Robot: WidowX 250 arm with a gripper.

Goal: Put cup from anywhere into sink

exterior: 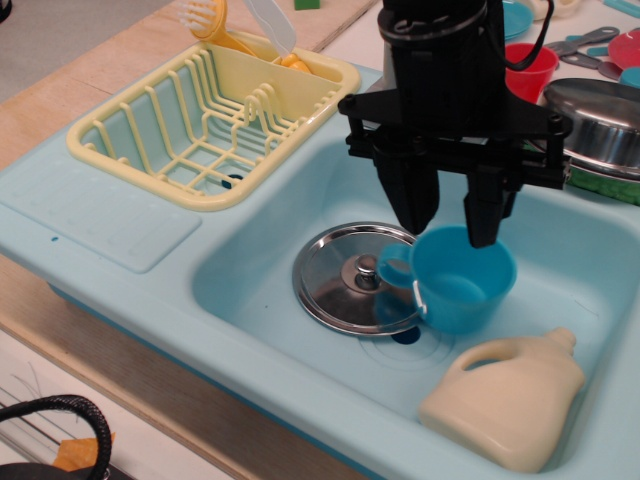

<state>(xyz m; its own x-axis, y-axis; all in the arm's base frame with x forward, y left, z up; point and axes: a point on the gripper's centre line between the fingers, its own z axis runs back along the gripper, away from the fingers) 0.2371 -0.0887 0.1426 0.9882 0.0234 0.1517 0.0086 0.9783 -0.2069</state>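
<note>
cup point(460, 278): blue, upright, handle left | sink point(560, 250) | gripper point(450, 225): apparently released, fingers spread

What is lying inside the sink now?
In the sink: the blue cup, upright; a metal lid beside it; a cream bottle. The lid and cup cover most of the drain.
</note>
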